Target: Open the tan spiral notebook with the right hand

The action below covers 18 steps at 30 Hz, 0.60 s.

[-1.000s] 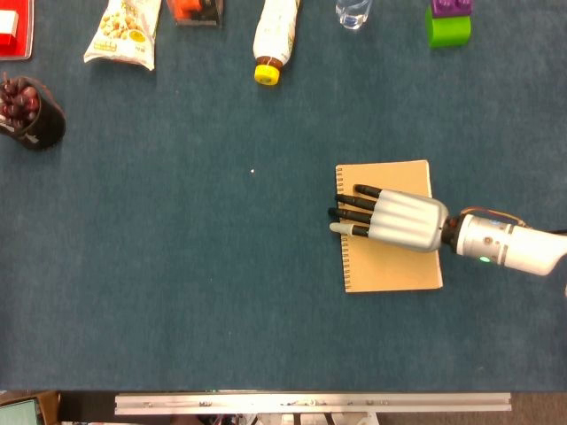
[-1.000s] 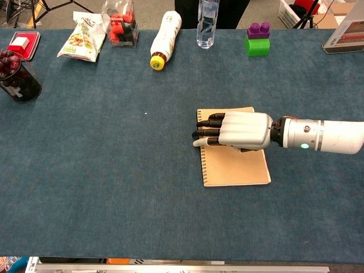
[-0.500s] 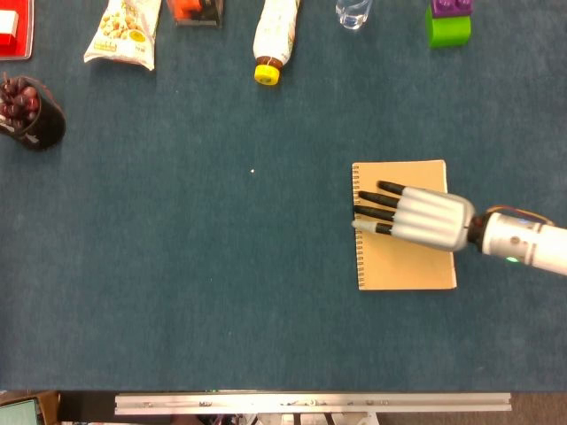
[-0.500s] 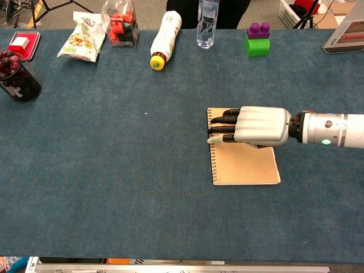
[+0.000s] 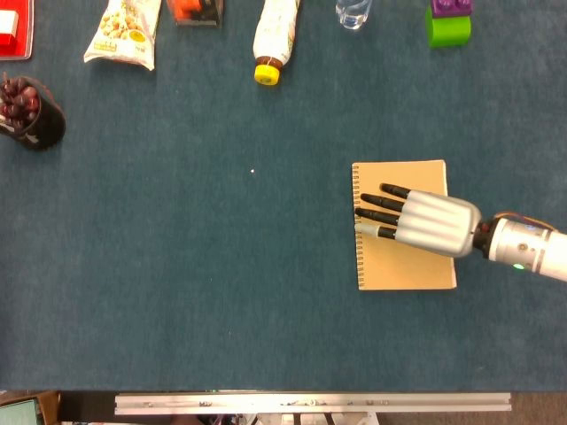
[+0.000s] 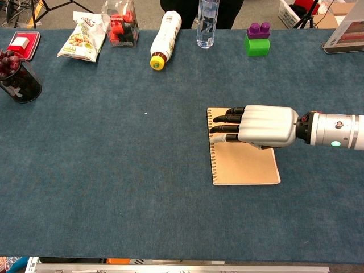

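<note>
Right hand (image 5: pixel 430 221) lies palm-down over the notebook (image 5: pixel 403 261), fingers (image 5: pixel 383 205) extended side by side toward the spiral binding on the left edge. It holds nothing. Whether the fingertips press the cover or hover just above it cannot be told from either view. The left hand is not in view.

Assessment: the cover is closed, so opening has not begun. The free edge is on the right, under the wrist side of the hand. To do this step well, a fingertip should catch that right edge, lift the cover alone, and swing it leftward over the spiral. Sliding of the whole book on the cloth is the likely fault.

The notebook is tan, plain-covered, rectangular, flat on the blue table (image 5: pixel 221 283), right of centre, well apart from the items along the far edge.
</note>
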Motion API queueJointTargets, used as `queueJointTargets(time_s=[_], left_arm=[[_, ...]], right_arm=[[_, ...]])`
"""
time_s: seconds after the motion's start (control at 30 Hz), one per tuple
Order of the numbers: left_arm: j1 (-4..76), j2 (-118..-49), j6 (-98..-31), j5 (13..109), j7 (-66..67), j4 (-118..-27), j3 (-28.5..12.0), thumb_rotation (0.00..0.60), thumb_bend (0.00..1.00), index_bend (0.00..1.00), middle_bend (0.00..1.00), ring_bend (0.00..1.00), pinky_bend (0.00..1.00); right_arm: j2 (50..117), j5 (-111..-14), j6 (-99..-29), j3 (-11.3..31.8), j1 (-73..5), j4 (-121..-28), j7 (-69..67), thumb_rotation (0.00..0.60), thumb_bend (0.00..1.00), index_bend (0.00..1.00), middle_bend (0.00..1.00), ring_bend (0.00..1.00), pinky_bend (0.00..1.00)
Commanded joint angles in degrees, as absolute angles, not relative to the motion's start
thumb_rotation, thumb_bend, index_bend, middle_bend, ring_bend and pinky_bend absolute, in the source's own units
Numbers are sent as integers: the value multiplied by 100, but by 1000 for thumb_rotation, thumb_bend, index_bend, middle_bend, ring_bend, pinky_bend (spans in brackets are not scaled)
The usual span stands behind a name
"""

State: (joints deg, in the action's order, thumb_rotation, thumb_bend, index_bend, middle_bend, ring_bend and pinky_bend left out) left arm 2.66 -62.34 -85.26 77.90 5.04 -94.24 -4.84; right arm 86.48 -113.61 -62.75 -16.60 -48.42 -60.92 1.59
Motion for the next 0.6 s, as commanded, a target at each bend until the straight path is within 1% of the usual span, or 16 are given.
queueJointTargets(time_s=[0.03, 0.27, 0.6], left_arm=[[259, -6219, -8537, 7794, 476, -9431, -488, 600, 222, 468, 419, 417, 515], [249, -6198, -8541, 7812, 438, -9443, -479, 600, 222, 468, 419, 417, 515], [258, -6203, -8514, 7787, 466, -9436, -480, 600, 222, 468, 419, 417, 515]], right_arm=[[8820, -11378, -6220, -1658, -4836, -5903, 56, 600, 1000, 137, 122, 40, 169], [8977, -11411, -6194, -1719, -4800, -5630, -57, 600, 1000, 136, 122, 40, 169], [8640, -11347, -6199, -1780, -4725, -5793, 26, 600, 1000, 137, 122, 41, 169]])
